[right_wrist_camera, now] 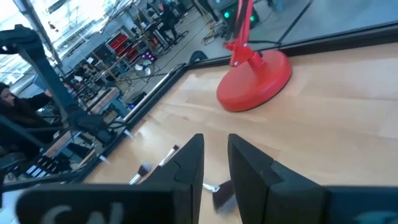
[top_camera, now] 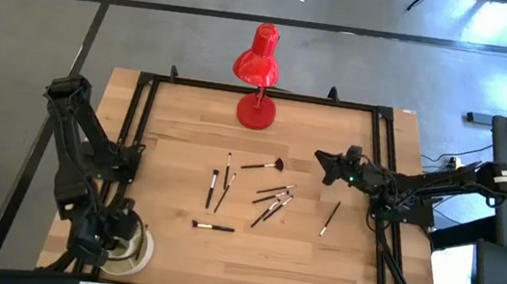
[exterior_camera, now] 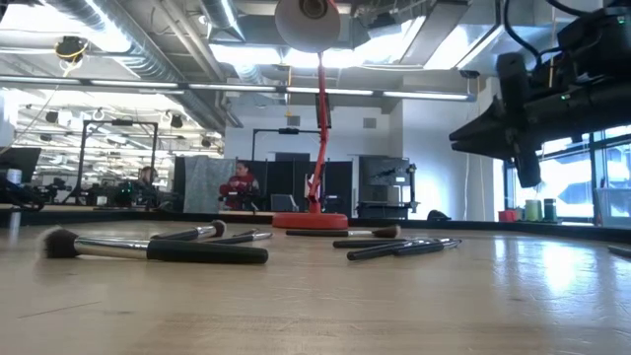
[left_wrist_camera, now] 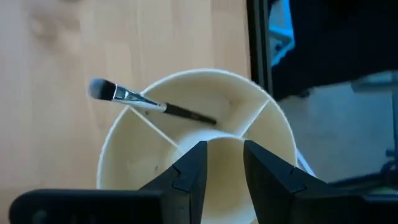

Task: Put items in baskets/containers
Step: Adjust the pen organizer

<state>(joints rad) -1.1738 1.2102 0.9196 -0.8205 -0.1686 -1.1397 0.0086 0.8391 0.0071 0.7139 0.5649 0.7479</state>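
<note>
Closest to the low camera lies one makeup brush on its side on the wooden table, fluffy bristles at one end and dark handle at the other. Beyond it, more brushes lie scattered flat across the middle of the table, well apart from both grippers. One further brush lies alone, near the right arm's side. The left gripper hangs directly over the round cream dish at the table's near left corner; its two dark fingers stand slightly apart with nothing between them, straddling the dish's central cup. Just ahead of those fingers, a single brush rests across the dish, its handle inside one compartment and its silver ferrule and pale bristle tip poking out over the rim. In the high view the left arm covers most of the dish. The right gripper is raised above the table on the right side, pointing toward the scattered brushes; its fingers are a little apart and hold nothing. Ahead of it, at the far edge of the table, stands a red desk lamp on a round red base. Past the table, in the room behind, a seated person is visible.
</note>
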